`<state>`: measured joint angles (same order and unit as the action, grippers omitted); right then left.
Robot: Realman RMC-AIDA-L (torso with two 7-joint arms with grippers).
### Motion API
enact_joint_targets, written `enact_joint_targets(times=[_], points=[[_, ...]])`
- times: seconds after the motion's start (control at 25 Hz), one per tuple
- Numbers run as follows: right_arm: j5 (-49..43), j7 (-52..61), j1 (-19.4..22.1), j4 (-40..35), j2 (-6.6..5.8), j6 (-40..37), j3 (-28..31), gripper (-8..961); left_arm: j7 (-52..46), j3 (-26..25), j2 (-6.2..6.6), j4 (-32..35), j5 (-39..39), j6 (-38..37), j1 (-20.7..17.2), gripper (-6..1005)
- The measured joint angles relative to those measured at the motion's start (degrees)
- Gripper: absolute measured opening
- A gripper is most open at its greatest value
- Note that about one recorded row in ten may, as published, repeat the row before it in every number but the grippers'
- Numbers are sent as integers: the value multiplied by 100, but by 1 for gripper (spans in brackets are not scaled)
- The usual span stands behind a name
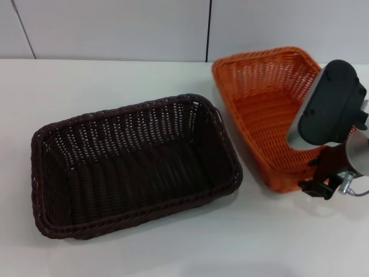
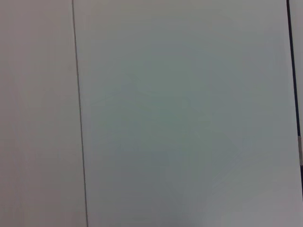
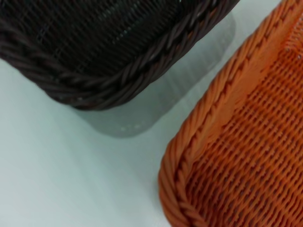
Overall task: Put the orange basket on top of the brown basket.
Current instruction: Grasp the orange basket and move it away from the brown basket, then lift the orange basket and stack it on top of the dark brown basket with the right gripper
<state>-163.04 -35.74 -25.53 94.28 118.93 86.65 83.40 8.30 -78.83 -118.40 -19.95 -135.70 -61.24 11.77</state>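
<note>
— What's on the white table [image 1: 144,254] from where you stand?

— Biggest thing is the brown basket [image 1: 135,167], lying flat to the robot's left of centre, open side up. Just beside it, to the right and a bit farther back, sits the orange basket [image 1: 262,109], also on the table. The two are near each other but apart, with a strip of tabletop between their braided rims.

— And the arms?

— The right gripper [image 1: 320,186] hangs over the orange basket's near right corner, its dark housing covering that rim. Its fingers are partly open and closing, but I cannot tell whether they touch the weave. The left arm isn't visible; its camera faces only a pale panel [image 2: 189,118].

— Any labels or writing?

— None I can read on either basket or the arm.
</note>
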Motion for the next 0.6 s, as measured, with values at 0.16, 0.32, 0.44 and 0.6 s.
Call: enact_joint_targets(times=[0.16, 0.32, 0.44, 0.6], points=[[-39, 215, -3, 39, 4, -220, -12, 423, -1, 0, 1, 0, 0, -1, 0, 807], [-139, 434, -21, 513, -1, -319, 118, 378, -7, 0, 2, 9, 5, -3, 1, 807], [-141, 438, -122, 734, -8, -291, 188, 348, -48, 0, 2, 9, 7, -3, 1, 807], [-141, 406, -273, 847, -18, -288, 198, 318, -75, 0, 2, 10, 9, -3, 1, 807]])
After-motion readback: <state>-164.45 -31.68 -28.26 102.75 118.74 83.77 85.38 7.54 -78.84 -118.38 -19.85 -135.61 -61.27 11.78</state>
